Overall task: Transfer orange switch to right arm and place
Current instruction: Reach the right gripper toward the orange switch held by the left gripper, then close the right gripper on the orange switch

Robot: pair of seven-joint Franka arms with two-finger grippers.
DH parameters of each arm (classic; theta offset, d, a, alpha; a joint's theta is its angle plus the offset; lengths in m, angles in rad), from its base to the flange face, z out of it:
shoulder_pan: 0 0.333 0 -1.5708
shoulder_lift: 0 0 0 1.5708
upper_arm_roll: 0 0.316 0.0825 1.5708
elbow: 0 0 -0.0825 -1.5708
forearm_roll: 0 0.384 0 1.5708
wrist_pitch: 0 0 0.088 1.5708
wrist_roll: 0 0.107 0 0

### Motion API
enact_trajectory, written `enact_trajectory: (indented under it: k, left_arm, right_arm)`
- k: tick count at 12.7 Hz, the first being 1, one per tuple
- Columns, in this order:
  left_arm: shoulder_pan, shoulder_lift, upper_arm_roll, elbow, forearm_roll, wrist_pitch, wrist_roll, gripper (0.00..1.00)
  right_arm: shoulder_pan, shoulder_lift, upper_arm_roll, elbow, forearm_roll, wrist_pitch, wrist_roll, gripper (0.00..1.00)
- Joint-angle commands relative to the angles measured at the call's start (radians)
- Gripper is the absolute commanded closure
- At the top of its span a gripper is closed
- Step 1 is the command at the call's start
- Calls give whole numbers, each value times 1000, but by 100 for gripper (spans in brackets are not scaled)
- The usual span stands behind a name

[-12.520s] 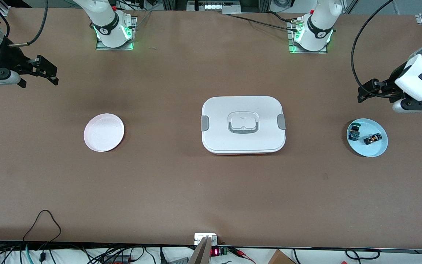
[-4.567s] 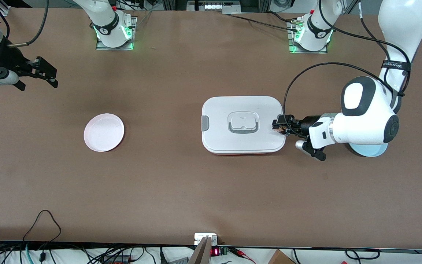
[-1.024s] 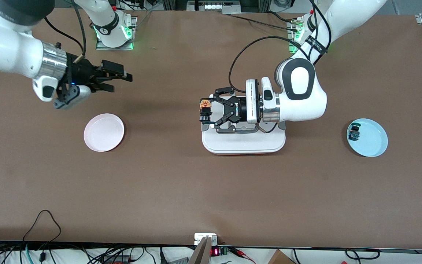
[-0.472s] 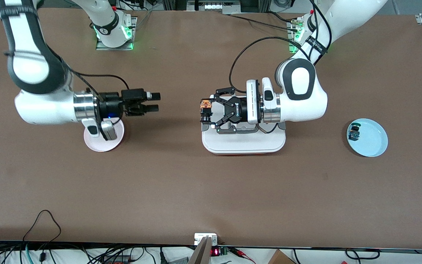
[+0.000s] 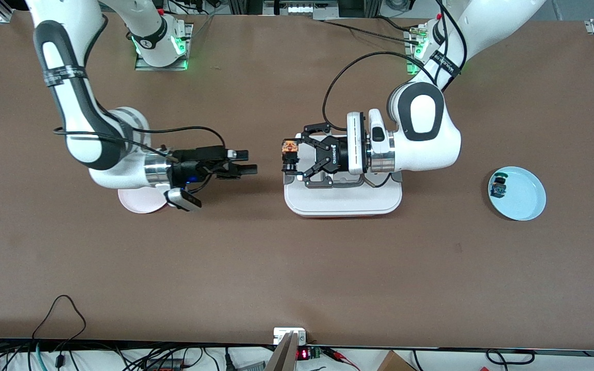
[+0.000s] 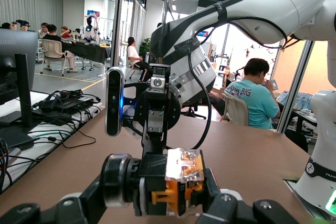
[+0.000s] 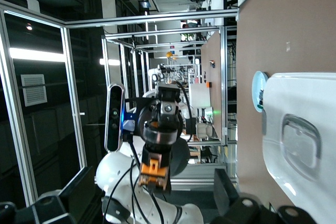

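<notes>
handoff time: left claw pinching the orange switch over the white box, right claw spread beside it, needs to close in.

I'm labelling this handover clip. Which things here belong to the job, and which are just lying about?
In the job:
- orange switch, held by the left gripper
- right gripper, open, facing it
- pink plate

Lying about:
- white lidded box
- blue plate with a small black part

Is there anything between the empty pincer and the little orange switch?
No. In the front view, only bare brown table shows under the gap between the right pincer and the orange switch, held by the left pincer.
</notes>
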Motion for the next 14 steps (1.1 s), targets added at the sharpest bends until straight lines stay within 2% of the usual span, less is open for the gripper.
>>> enact_trajectory:
  k: [1,3,7,10,11,13,14]
  left_arm:
    - [16,-1,-18,-1,-34,0,36,100]
    - [16,-1,-18,2,-37,0,36,100]
    - [16,-1,-18,2,-48,-2,38,100]
    - [16,-2,-18,2,-48,-2,38,100]
    - [16,-2,-18,2,-48,-2,38,100]
    - [16,-2,-18,2,-48,-2,38,100]
    - [16,-2,-18,1,-48,-2,38,100]
  right_arm:
    - [80,-15,-7,-13,93,93,-26,0]
    - [108,-16,-7,-11,128,129,-26,0]
    - [153,-32,-7,-14,145,197,-24,12]
    - [177,-38,-7,-13,168,235,-23,30]
    - [179,-39,-7,-14,168,235,-23,40]
    - [176,-44,-7,-14,168,235,-14,68]
    - [176,-46,-7,-13,168,233,-12,78]
